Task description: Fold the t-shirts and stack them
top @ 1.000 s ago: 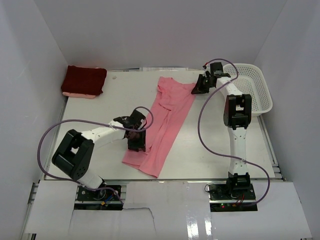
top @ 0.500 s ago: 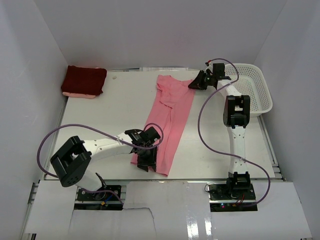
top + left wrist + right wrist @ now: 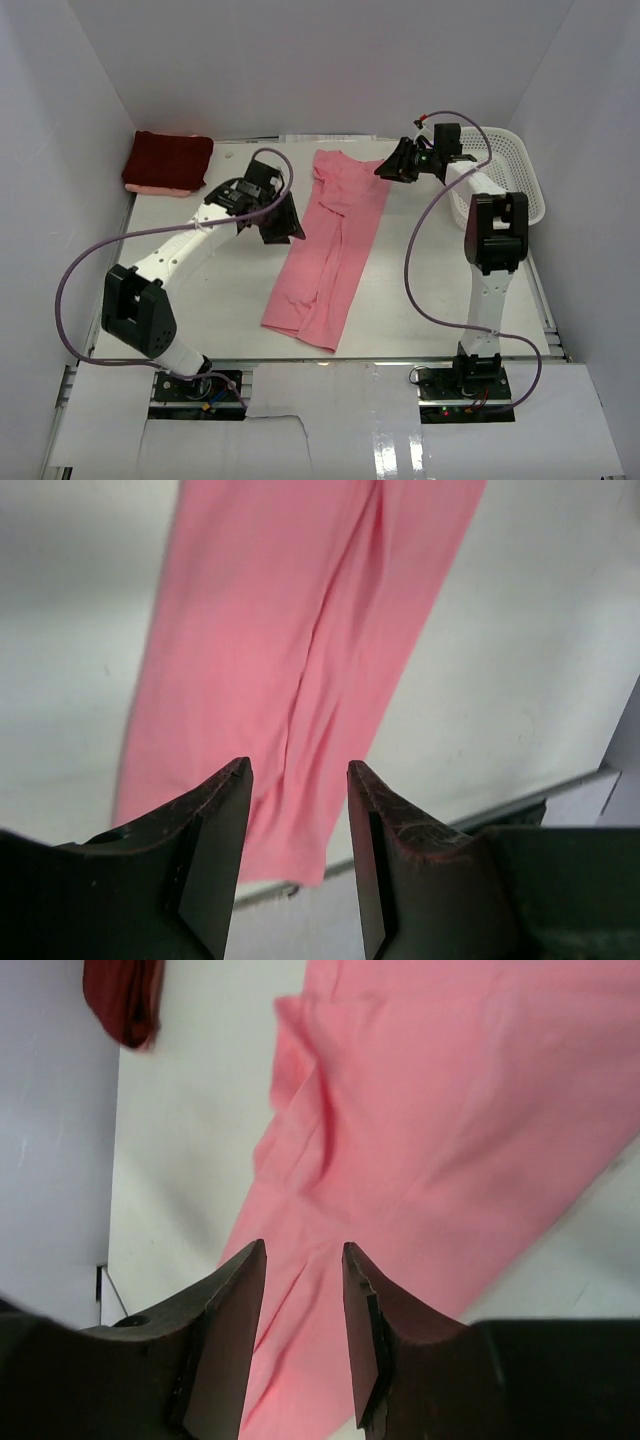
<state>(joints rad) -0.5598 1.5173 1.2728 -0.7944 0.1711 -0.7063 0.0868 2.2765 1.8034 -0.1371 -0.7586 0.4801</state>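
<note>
Left gripper (image 3: 288,226) parted, empty, just left of salmon pink t-shirt (image 3: 328,255); right gripper (image 3: 383,170) parted, empty, at its far right corner; maroon t-shirt (image 3: 168,160) folded, far left

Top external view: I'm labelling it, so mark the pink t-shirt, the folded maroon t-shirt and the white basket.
pink t-shirt (image 3: 335,250): top external view, middle of the cloth
folded maroon t-shirt (image 3: 168,160): top external view, centre of top face
white basket (image 3: 526,168): top external view, right rim
</note>
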